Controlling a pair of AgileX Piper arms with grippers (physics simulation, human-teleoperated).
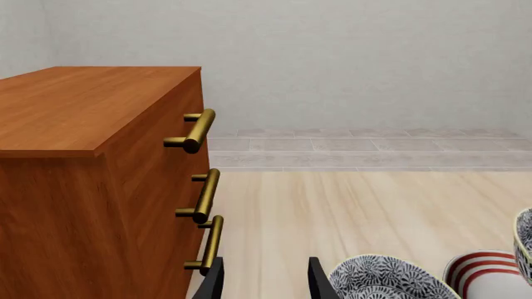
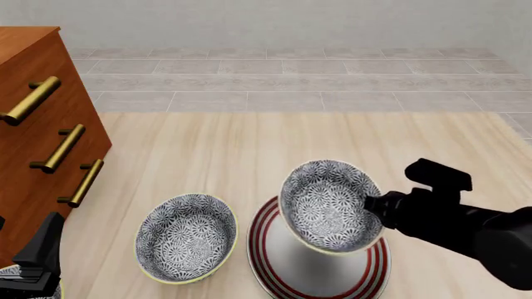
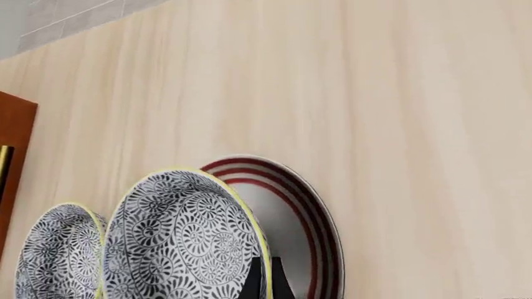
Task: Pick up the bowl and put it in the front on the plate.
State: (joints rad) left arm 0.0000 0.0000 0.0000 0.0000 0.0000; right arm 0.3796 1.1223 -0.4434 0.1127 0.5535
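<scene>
Right now the right claw is clenched on the rim of the bowl, holding it tilted above the plate; in the front view its opening faces left & toward the camera, and whether its underside touches the plate can't be told. The right wrist view shows the same grip, w/ one dark finger inside the rim and the other outside, the plate's red rings just behind. A 2nd bowl sits upright on the tabletop, just beside the plate's left edge, not touching it. The left claw is low at the front-left corner, well apart from both bowls, fingers spread & gripping nothing. A wooden dresser w/ brass handles stands at the left.
</scene>
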